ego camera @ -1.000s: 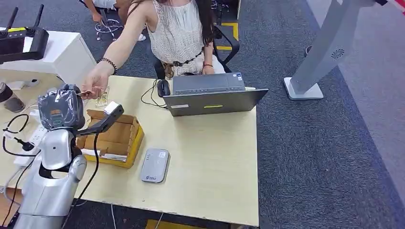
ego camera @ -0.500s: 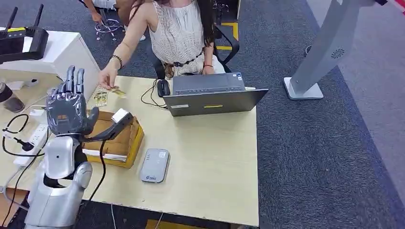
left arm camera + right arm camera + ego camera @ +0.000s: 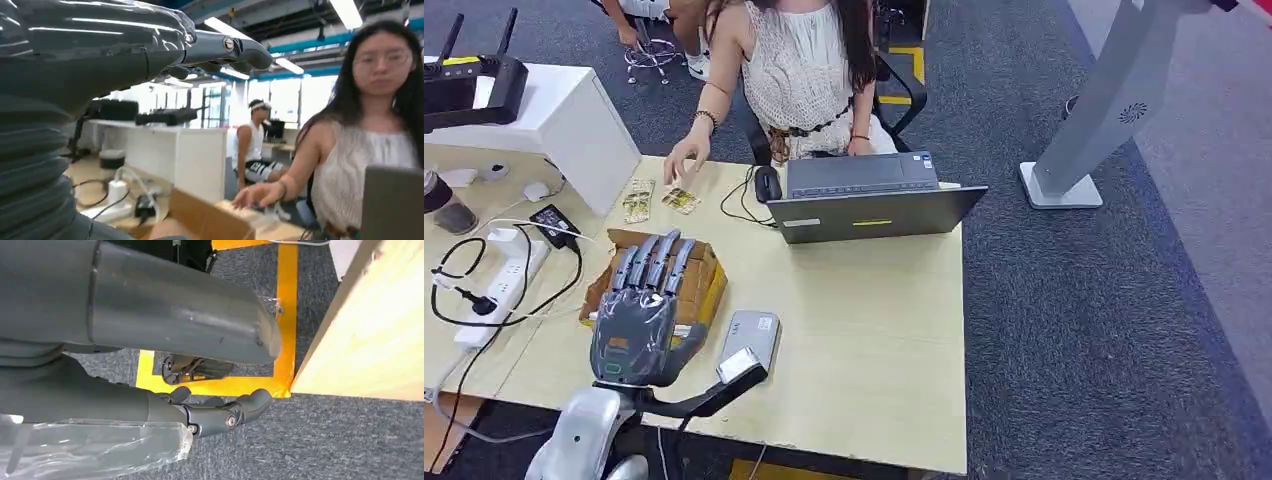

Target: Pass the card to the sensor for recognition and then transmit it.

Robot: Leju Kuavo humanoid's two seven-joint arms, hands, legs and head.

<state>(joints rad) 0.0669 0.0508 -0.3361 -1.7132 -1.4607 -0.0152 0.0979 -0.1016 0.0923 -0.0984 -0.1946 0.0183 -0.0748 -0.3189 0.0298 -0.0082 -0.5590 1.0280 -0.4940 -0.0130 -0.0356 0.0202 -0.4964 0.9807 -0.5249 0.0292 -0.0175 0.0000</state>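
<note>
Two cards [image 3: 682, 200] lay flat on the far left part of the table [image 3: 864, 330], just beyond the cardboard box [image 3: 696, 280], with the person's hand [image 3: 684, 160] resting just above them. From the left hand [image 3: 639, 315] they lay forward, past the box; that hand hovered over the near side of the box with its fingers [image 3: 654, 262] straight, spread and holding nothing, pointing toward the cards. The long axis of the nearer card appeared to run roughly front to back, though it was too small to be sure. The grey sensor [image 3: 749, 345] sat just to the right of the left hand. The right hand [image 3: 220, 415] hung below the table edge, fingers open and holding nothing, so the left was plainly nearer. What the box held could not be made out behind the hand. Any next card would likely be reached forward over the box.
</note>
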